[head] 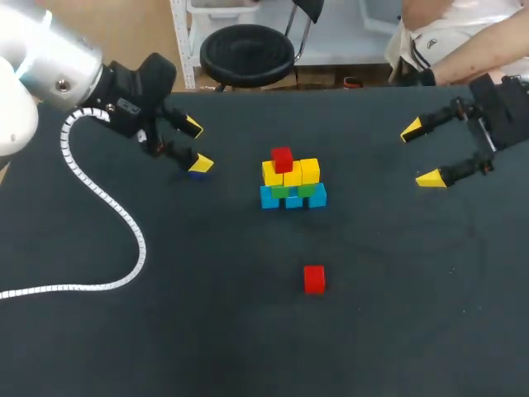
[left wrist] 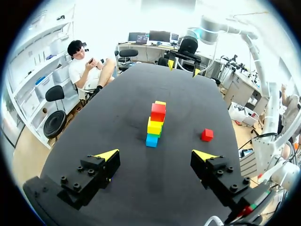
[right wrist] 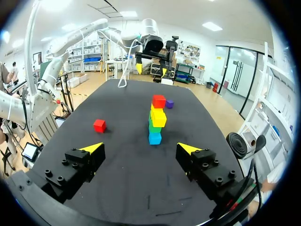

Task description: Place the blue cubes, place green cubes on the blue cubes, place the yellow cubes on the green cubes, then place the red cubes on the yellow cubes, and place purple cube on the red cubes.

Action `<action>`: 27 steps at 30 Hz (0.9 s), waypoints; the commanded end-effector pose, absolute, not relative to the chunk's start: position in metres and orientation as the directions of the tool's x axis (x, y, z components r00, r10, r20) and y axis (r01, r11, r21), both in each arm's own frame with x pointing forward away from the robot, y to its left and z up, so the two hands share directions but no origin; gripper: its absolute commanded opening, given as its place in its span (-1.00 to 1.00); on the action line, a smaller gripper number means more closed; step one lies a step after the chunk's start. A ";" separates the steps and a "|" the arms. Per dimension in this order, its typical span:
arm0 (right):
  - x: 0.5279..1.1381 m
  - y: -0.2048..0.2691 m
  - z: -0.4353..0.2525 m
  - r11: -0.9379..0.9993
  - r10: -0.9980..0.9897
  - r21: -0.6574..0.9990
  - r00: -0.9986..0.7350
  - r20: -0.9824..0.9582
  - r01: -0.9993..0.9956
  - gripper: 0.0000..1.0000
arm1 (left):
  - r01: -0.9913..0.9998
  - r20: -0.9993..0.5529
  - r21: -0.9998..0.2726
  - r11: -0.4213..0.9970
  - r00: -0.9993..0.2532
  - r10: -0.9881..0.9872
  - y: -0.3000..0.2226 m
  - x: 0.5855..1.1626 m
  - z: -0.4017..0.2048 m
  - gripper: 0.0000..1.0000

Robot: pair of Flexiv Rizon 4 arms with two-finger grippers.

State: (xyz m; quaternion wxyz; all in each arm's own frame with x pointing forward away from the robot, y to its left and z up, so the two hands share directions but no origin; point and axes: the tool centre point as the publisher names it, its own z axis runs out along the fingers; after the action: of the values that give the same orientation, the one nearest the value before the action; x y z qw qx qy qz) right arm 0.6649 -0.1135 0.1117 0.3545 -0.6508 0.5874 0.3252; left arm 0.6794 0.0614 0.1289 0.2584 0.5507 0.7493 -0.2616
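The cube stack [head: 291, 180] stands mid-table: blue cubes [head: 293, 198] at the bottom, green cubes [head: 286, 190] on them, then yellow cubes [head: 291, 172], and one red cube [head: 282, 157] on top. A second red cube [head: 314, 279] lies loose nearer the front. My left gripper [head: 197, 145] hangs open to the left of the stack, and the purple cube [head: 197, 174] peeks out beneath its lower fingertip. At the right, my right gripper [head: 420, 155] is open and holds nothing. From the right wrist, the stack [right wrist: 156, 117], loose red cube [right wrist: 99, 125] and purple cube [right wrist: 169, 103] lie ahead of the gripper [right wrist: 140, 149]. In the left wrist view, the stack [left wrist: 155, 125] is ahead of the open gripper [left wrist: 156, 155].
A white coiled cable [head: 124, 231] from my left arm trails across the left part of the black table [head: 397, 314].
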 end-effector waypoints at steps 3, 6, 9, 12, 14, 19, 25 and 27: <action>0.665 -0.113 0.111 -0.058 -0.533 -0.081 0.099 -0.840 -0.995 1.00 | 0.961 -0.677 -0.107 0.255 -0.258 0.689 0.062 0.679 0.129 1.00; 0.665 -0.113 0.111 -0.058 -0.533 -0.081 0.099 -0.840 -0.995 1.00 | 0.961 -0.677 -0.107 0.255 -0.258 0.689 0.062 0.679 0.129 1.00; 0.661 -0.109 0.112 -0.068 -0.540 -0.075 0.100 -0.835 -0.995 1.00 | 0.961 -0.677 -0.107 0.255 -0.258 0.689 0.062 0.679 0.129 1.00; 0.647 -0.097 0.112 -0.067 -0.634 -0.018 0.057 -0.771 -0.998 1.00 | 0.961 -0.677 -0.107 0.255 -0.258 0.689 0.062 0.679 0.129 1.00; 0.635 -0.093 0.113 -0.055 -0.654 -0.018 0.049 -0.755 -0.998 1.00 | 0.961 -0.677 -0.107 0.255 -0.258 0.689 0.062 0.679 0.129 1.00; 0.601 -0.086 0.113 -0.021 -0.665 -0.006 0.018 -0.746 -1.000 1.00 | 0.961 -0.677 -0.107 0.255 -0.258 0.689 0.062 0.679 0.129 1.00; 0.561 -0.062 0.105 -0.022 -0.648 -0.019 0.028 -0.761 -1.000 1.00 | 0.961 -0.677 -0.107 0.255 -0.258 0.689 0.062 0.679 0.129 1.00; 0.552 -0.048 0.091 -0.053 -0.618 -0.004 0.036 -0.786 -0.999 1.00 | 0.961 -0.677 -0.107 0.255 -0.258 0.689 0.062 0.679 0.129 1.00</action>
State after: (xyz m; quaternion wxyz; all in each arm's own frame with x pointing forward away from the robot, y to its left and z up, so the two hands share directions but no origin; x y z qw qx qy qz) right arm 0.5741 -0.0602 0.1065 0.2719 -0.6640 0.6138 0.3294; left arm 0.6795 0.0613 0.1290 0.2580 0.5506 0.7497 -0.2614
